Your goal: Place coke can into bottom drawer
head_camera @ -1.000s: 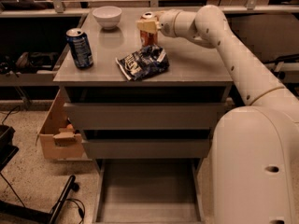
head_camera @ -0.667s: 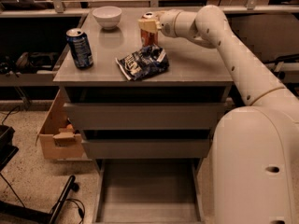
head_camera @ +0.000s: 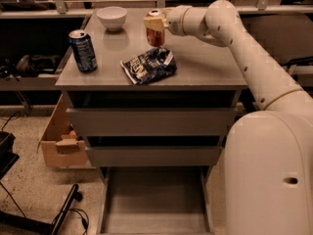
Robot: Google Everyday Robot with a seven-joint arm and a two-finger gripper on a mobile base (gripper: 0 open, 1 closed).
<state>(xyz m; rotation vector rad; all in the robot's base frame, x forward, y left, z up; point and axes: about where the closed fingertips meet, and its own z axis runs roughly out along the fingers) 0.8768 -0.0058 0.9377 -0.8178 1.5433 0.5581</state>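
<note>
Change: since a second ago the coke can (head_camera: 155,37) and the gripper (head_camera: 154,24) had risen a little in the view; everything else lay as before.
Jaws: closed on the coke can, a pale finger pressed across its upper half just under the silver top.
Gripper: reached in from the right, behind the chip bag (head_camera: 148,65) and a little above it.
Coke can: upright in the grip, just behind the chip bag and apart from it; whether its base touched the cabinet top (head_camera: 205,70) could not be told.
Arm: white, it ran from the gripper rightward and forward, passing to the right of the chip bag down to the robot's broad body (head_camera: 274,170).
Chip bag: dark and crumpled, it lay flat near the middle of the cabinet top.
Blue can (head_camera: 83,50): upright, well left of the chip bag near the top's left edge.
Bowl (head_camera: 112,17): white, behind and to the left of the chip bag.
Upper drawers (head_camera: 151,122): two grey fronts, both shut, directly below the chip bag.
Bottom drawer (head_camera: 154,204): pulled out, well below the chip bag, its flat grey floor showing.
Cardboard box (head_camera: 58,143): on the floor, low and to the left of the chip bag.
</note>
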